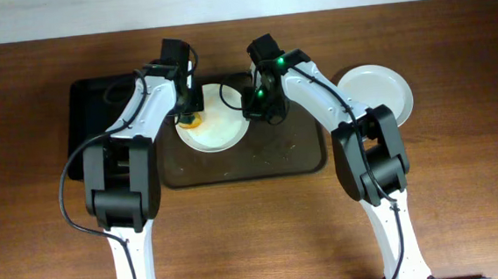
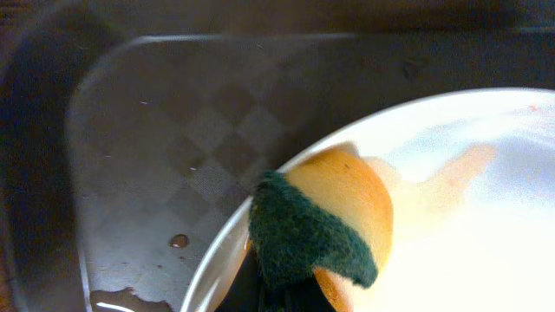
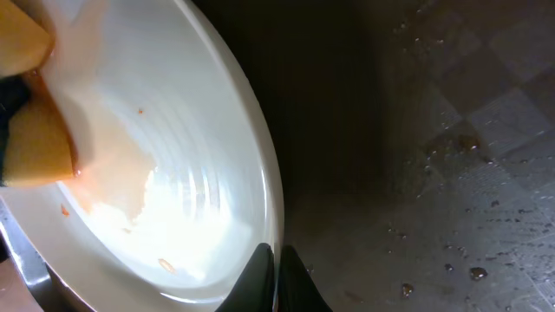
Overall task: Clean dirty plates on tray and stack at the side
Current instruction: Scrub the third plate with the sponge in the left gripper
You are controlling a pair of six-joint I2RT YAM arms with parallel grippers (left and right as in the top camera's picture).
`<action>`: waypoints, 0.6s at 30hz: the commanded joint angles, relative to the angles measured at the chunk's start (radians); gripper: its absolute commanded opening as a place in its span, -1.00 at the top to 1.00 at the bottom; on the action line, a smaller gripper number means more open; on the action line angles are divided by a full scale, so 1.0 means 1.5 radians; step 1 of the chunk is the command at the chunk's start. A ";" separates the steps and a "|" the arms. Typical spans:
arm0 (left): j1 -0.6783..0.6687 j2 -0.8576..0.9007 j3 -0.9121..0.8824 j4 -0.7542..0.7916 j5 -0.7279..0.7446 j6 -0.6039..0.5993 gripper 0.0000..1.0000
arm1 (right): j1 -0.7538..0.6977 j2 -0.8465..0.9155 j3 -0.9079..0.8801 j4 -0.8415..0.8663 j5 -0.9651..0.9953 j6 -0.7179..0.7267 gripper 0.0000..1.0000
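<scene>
Centrally, right gripper (image 3: 276, 256) pinches dirty plate (image 3: 173, 165) rim; left gripper (image 1: 189, 106) presses sponge (image 2: 316, 227).

The overhead view is evenly lit and sharp; wrist views are dim, blurred, with glare whitening the plate (image 2: 486, 217).

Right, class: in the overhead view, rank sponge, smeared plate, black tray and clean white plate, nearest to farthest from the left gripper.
1. sponge, in the left gripper
2. smeared plate, right under it
3. black tray, to its left
4. clean white plate, far right
</scene>
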 commanded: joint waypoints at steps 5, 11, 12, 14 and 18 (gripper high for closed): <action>0.003 0.038 -0.010 -0.015 0.207 0.161 0.99 | -0.023 0.058 0.000 0.000 -0.097 0.031 0.92; -0.021 0.043 -0.010 0.034 0.314 0.372 0.99 | -0.022 0.065 0.000 0.003 -0.107 0.025 0.92; -0.021 0.043 -0.010 0.047 0.312 0.374 0.99 | -0.022 0.065 0.000 0.003 -0.107 0.023 0.92; -0.017 0.045 -0.010 0.076 0.294 0.372 0.99 | -0.022 0.065 0.000 0.003 -0.107 0.023 0.92; -0.017 0.078 -0.010 0.179 0.044 0.184 0.99 | -0.022 0.065 0.000 0.005 -0.107 0.020 0.92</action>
